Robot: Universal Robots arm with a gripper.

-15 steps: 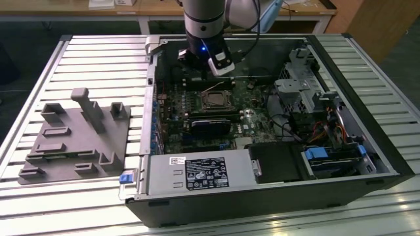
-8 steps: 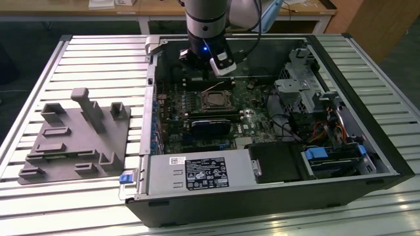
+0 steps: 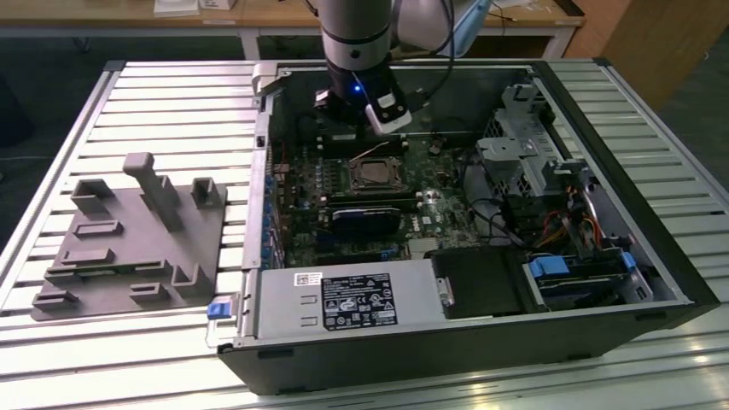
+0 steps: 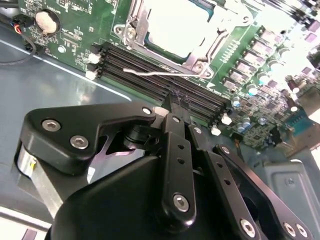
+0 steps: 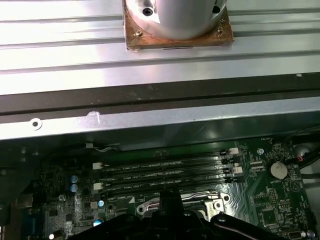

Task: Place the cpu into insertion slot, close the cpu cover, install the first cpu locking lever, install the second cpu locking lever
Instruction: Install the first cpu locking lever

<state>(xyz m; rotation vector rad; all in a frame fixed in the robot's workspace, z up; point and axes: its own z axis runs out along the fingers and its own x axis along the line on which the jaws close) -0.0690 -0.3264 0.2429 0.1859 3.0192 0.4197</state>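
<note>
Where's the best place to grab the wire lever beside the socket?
Probably the lever by its curled free end, from above, jaws across the wire: it slants up from its hinge by the cpu cover, over the memory slots, and that end sticks clear of the cover.

A big metal table (image 3: pixel 148 94) made of long shiny strips carries everything. A black computer box (image 3: pixel 456 363) lies on it with its side open. Just beside the box, toward the exterior view's left, sits a grey block (image 3: pixel 125 256) with bumps and posts sticking up. In the first wrist view a round silver post (image 5: pixel 175 20) on a brown plate (image 5: pixel 132 40) stands on the table too.
</note>
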